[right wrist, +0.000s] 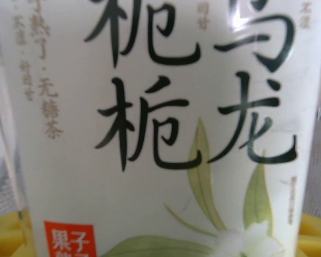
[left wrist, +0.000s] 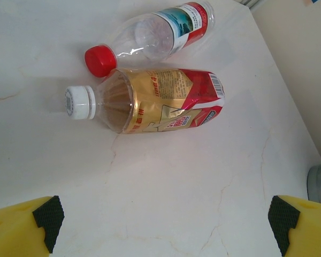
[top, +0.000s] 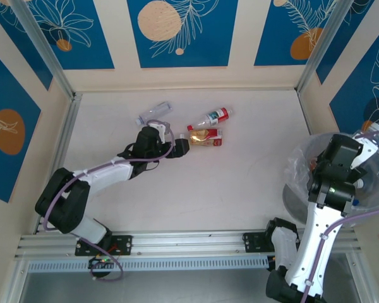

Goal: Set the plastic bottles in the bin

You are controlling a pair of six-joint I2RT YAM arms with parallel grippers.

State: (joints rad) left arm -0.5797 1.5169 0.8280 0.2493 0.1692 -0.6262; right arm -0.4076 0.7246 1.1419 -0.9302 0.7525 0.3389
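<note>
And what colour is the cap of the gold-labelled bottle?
White; the cap shows best in the left wrist view.

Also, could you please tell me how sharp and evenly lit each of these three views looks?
Top external: sharp and evenly lit, soft shadows under the left arm, the liner of the bin pale and glary. Left wrist: crisp, with glare streaks on the clear red-capped bottle beside the gold-labelled bottle. Right wrist: the white-labelled bottle sits so close that its print is soft.

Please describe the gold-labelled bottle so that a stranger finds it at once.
On the white table, look beyond the left gripper, where two bottles lie side by side. It is the nearer bottle: white cap, gold-and-red label, while its neighbour has a red cap.
</note>
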